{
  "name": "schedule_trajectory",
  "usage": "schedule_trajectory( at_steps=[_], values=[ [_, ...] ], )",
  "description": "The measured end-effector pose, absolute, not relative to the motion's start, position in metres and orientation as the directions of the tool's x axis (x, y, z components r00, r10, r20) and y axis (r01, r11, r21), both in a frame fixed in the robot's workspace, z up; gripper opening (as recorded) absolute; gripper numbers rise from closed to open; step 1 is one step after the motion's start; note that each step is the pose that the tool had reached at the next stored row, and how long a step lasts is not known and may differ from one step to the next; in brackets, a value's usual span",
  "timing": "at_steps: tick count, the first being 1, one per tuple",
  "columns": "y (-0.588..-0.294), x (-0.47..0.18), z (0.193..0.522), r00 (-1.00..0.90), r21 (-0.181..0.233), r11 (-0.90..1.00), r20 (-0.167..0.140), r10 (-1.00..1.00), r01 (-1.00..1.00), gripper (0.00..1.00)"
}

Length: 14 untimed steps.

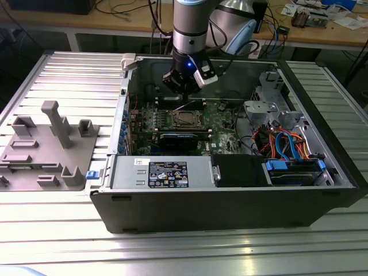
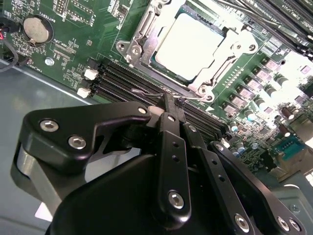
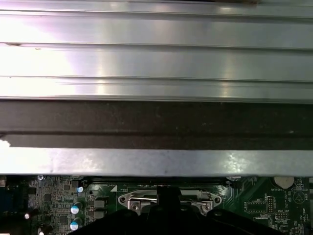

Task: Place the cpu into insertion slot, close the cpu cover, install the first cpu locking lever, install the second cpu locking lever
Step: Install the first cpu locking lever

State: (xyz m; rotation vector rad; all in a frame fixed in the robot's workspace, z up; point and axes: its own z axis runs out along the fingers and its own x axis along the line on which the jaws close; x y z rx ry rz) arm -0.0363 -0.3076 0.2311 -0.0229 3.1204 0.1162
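**A:** Where do we see the cpu [image 2: 188,44] right now?

**B:** We've got it sitting in the insertion slot [image 1: 185,119], with the cpu cover [image 2: 238,49] flat over it. Our gripper [image 2: 175,104] is at the slot's edge, fingers pressed together, tips on the wire locking lever [image 2: 149,91]. We can't tell if it's pinched.

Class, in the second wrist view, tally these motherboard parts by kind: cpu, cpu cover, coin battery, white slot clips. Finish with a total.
cpu: 1
cpu cover: 1
coin battery: 1
white slot clips: 2
Total: 5
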Motion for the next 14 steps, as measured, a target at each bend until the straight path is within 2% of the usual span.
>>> schedule_trajectory(
  at_steps=[14],
  values=[
    [-0.303,-0.0301,0.2258,-0.999,0.074,0.997,-0.02,-0.033,-0.035,0.11]
  ],
)
